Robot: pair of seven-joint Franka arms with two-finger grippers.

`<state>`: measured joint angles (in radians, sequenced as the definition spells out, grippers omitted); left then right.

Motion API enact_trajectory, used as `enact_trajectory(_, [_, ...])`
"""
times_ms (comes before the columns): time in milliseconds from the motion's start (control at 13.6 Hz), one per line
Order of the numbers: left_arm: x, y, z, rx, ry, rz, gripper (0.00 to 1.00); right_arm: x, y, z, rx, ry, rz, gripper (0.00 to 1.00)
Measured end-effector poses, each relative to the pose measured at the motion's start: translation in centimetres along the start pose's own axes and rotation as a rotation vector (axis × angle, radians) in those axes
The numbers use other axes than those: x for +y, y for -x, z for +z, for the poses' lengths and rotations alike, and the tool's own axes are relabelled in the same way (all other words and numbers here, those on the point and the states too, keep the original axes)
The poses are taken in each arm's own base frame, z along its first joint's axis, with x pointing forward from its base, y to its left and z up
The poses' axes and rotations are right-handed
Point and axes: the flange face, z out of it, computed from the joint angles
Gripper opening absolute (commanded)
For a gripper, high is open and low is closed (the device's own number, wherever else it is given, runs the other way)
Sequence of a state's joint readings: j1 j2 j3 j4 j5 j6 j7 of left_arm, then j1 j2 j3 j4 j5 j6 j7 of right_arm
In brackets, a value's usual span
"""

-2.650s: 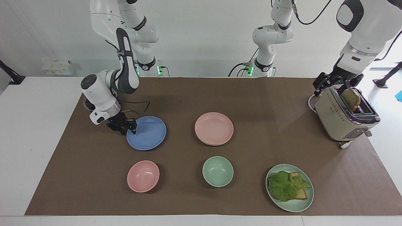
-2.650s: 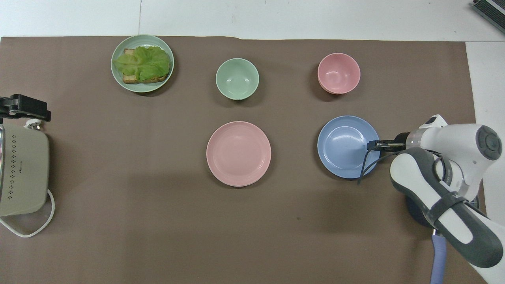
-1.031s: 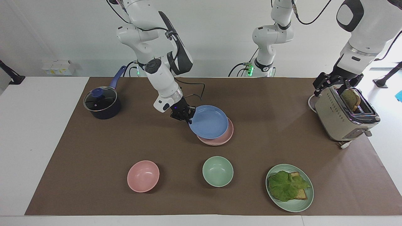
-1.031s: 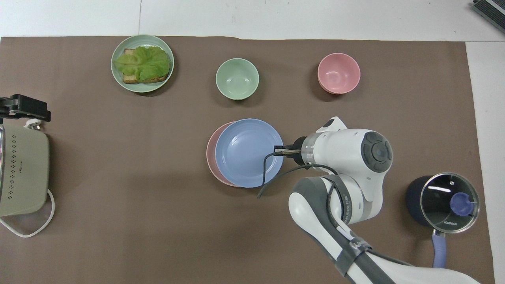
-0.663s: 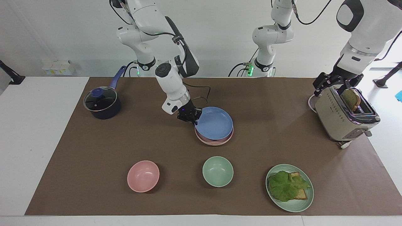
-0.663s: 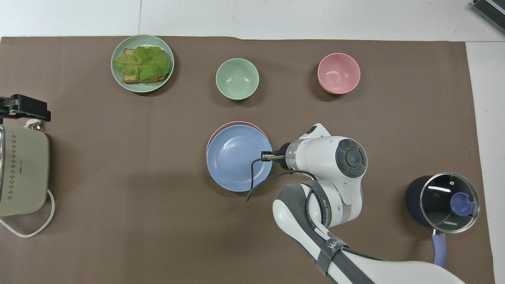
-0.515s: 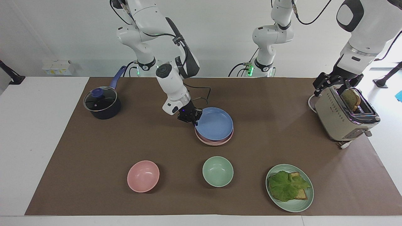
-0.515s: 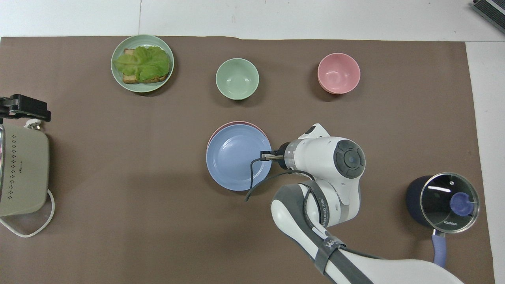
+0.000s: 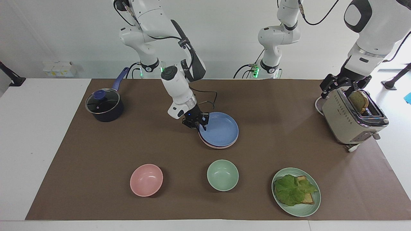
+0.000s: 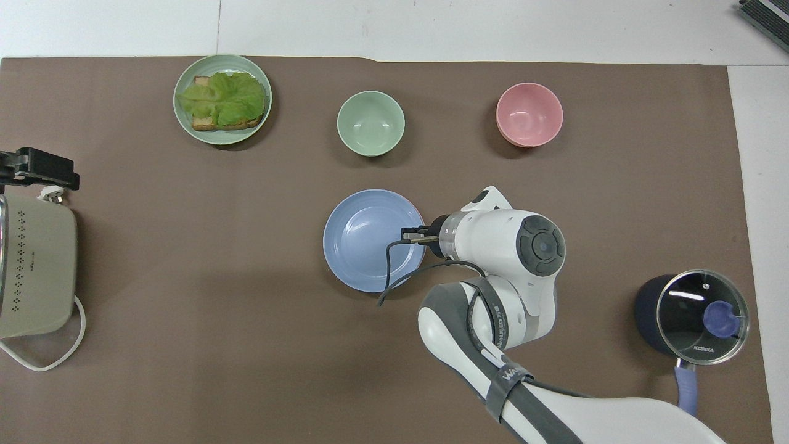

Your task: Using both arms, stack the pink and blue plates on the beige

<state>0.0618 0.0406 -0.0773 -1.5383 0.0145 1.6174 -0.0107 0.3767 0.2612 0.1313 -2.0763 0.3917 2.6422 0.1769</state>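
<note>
Your blue plate (image 9: 220, 129) sits on the pink plate (image 9: 221, 146) mid-surface, nearer the robots than the green bowl (image 9: 222, 175). The right gripper (image 9: 201, 123) is at its rim; I cannot tell whether its fingers grip it. The left gripper (image 9: 341, 84) waits over the toaster (image 9: 350, 122), fingers spread.

The plate stack (image 9: 219, 131) is the landmark. Two bowls (image 9: 222, 175) lie farther from the robots. The toaster (image 9: 351, 120) stands toward the left arm's end, the pot (image 9: 103, 106) toward the right arm's.
</note>
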Motion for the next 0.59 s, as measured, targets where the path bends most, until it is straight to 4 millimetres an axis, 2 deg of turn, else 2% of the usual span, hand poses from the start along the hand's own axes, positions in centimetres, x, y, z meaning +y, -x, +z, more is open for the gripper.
enact_trajectory(147, [0.0,0.0,0.0,0.0,0.0,0.0,1.0,0.8,-1.5,-1.4,0.035,0.005,0.002,1.0])
enact_trajectory(368, [0.0,0.0,0.0,0.0,0.0,0.0,1.0,3.6,-3.6,-4.8,0.075,0.012,0.048,1.0])
enact_trajectory(589, [0.0,0.0,0.0,0.0,0.0,0.0,1.0,3.2,-3.4,-5.7,0.069,0.009,0.042,1.0])
